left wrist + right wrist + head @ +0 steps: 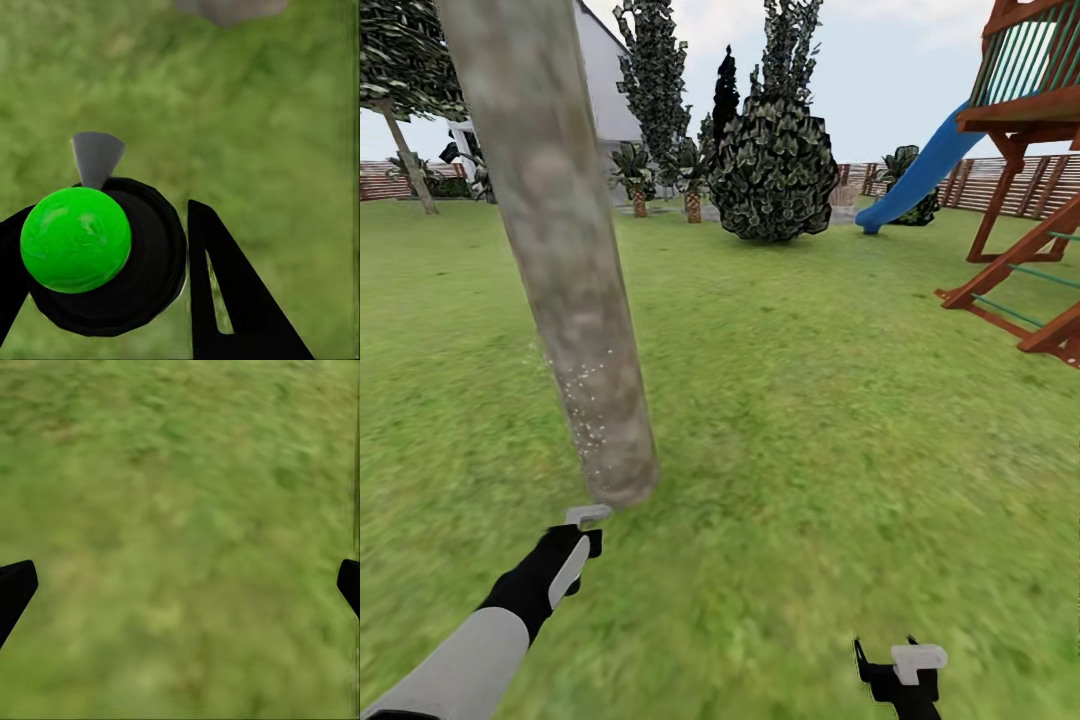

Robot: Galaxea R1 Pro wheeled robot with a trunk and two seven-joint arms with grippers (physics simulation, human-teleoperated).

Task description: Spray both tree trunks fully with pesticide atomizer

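Left gripper (154,262) clenched around the pesticide atomizer (112,262), black body wedged between the dark fingers, green round cap (75,238) facing the wrist camera, grey nozzle (96,156) poking forward over the grass. From the head view, same left gripper (582,530) held low, just short of the base of the tree trunk (565,260), pale nozzle tip nearly at the bark. Fine white specks of pesticide (588,400) scattered on the lower stretch of the trunk; upper trunk bare of them as far as can be told.

Right gripper (900,672) released, fingers spread wide at the edges of its wrist view, nothing between them, only blurry lawn (180,540) beneath.

Risks, as a judgement: nozzle so close and so low that spray probably lands on a narrow band only, leaving the higher bark and the far side uncovered; a nudge forward could knock the nozzle against the trunk and twist the bottle in the grip. Second tree (405,110) well apart, at the fence.

Left arm stretched forward and slightly inward, forearm rising from the lower corner, wrist roughly level. Right arm tucked low, gripper pointing down at the grass.
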